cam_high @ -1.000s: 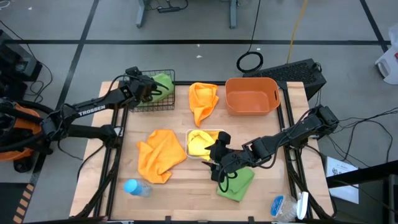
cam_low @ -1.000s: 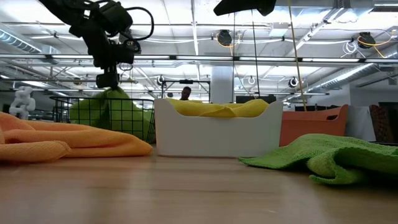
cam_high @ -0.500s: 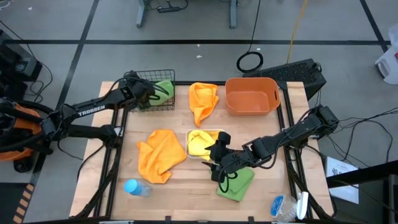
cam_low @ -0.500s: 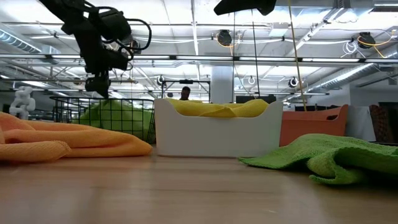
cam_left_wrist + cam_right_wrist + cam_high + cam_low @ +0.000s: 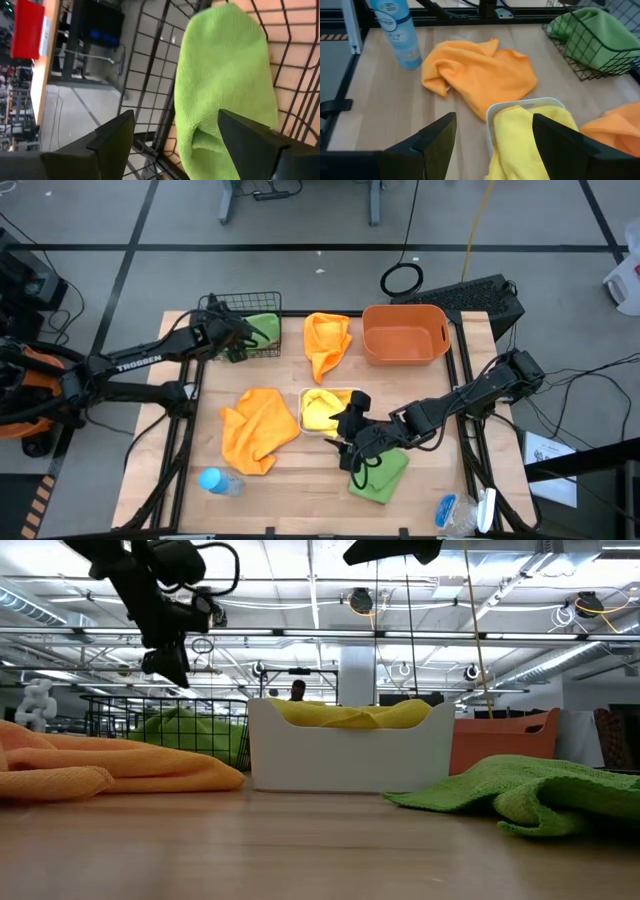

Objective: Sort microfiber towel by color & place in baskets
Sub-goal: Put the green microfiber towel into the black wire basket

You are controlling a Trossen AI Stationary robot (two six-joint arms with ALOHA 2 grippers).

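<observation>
A green towel (image 5: 225,75) lies inside the black wire basket (image 5: 245,320) at the far left. My left gripper (image 5: 232,340) hangs open and empty over the basket's near-left corner, above the towel. A yellow towel (image 5: 530,130) fills the white tray (image 5: 304,418) mid-table. My right gripper (image 5: 345,430) hovers open and empty over the tray's near-right end. One orange towel (image 5: 258,428) lies flat to the left of the tray. Another orange towel (image 5: 327,340) lies between the basket and the orange tub (image 5: 405,333). A second green towel (image 5: 385,477) lies flat under my right arm.
A blue bottle (image 5: 218,480) lies near the table's front-left corner. Small blue and white items (image 5: 465,510) sit at the front-right corner. Bare wood shows along the near edge between the bottle and the green towel.
My left gripper has come down a little over the green towel in the basket, drawn back a little toward the table's near-left, and tipped to a flatter slant. The towel's raised peak under the fingers has sunk down into the basket. My right arm has kept still.
</observation>
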